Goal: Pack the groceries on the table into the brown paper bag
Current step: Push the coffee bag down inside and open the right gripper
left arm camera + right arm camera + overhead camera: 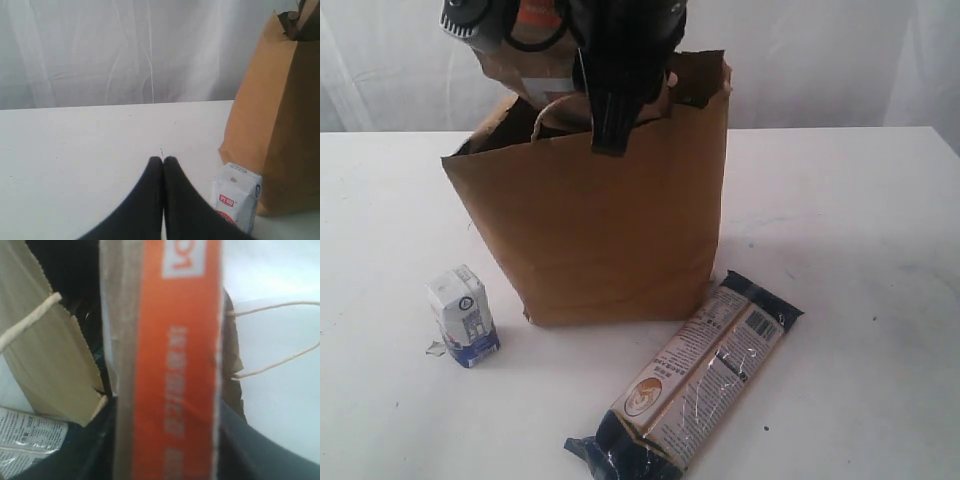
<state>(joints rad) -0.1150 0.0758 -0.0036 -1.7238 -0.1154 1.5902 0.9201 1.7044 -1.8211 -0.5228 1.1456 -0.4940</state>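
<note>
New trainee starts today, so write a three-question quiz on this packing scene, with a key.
1. True or false: the left tool is shut and empty.
2. Which groceries sit on the table outside the brown paper bag?
3. The right tool holds: A) a can, B) the brown orange-striped pouch, C) a jar.
Key: 1 true; 2 the small white-blue carton and the long dark-blue packet; 3 B.
</note>
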